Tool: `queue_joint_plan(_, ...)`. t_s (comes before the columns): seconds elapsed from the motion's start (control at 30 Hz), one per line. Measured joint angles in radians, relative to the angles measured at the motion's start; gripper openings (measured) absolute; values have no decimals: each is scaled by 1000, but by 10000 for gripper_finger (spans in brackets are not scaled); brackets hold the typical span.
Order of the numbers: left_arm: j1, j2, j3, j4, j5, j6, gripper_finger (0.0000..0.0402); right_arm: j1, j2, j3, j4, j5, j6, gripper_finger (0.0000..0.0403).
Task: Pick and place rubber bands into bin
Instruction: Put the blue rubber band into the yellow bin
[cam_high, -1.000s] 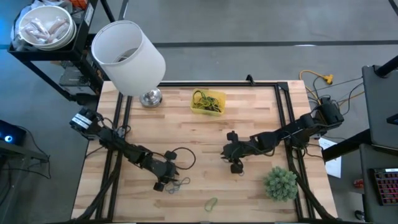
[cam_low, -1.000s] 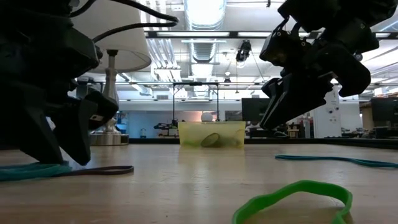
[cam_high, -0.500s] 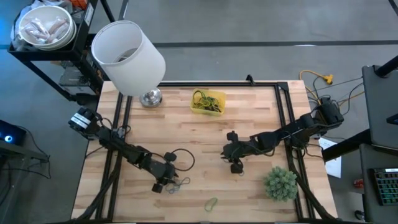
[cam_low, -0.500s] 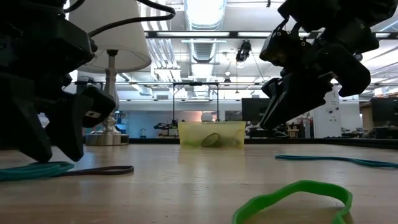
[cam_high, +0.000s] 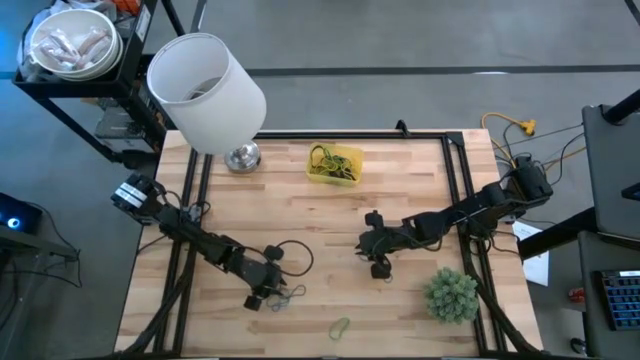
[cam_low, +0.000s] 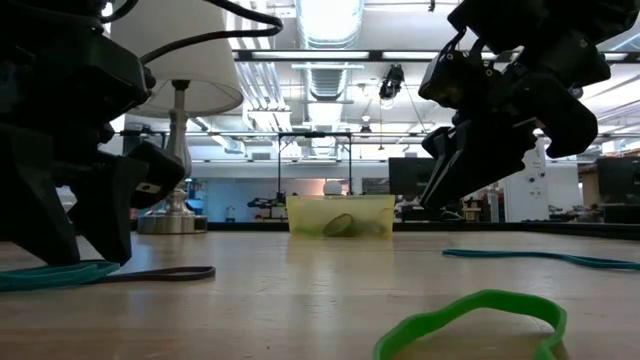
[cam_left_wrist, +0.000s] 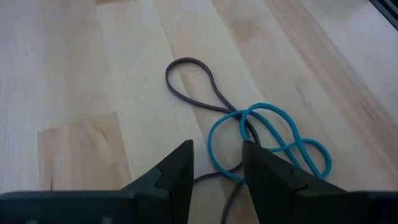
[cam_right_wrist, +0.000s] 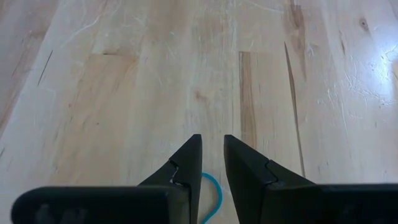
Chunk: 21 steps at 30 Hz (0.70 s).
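Rubber bands (cam_left_wrist: 267, 140), blue over brown, lie on the tabletop (cam_high: 300, 220) at lower left; the left gripper (cam_left_wrist: 216, 163) jaws are apart above them. It should descend straight, closing where both cross.

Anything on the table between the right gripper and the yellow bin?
No: the high view shows only bare wood between the right gripper and the bin.

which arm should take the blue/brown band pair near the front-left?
Left. The left gripper is open right over the tangled blue band and brown band; the right gripper sits mid-table, farther off.
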<state>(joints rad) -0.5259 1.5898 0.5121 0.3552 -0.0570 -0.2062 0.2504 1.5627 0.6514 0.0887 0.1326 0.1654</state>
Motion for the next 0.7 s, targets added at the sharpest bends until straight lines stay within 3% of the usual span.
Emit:
queue_joint_plan(0.43,2,47,12,4,-3,-6,116,0,0,0,2,1,0,59)
queue_joint_plan(0.7,3,48,13,1,4,58,13,0,0,-1,2,1,0,59)
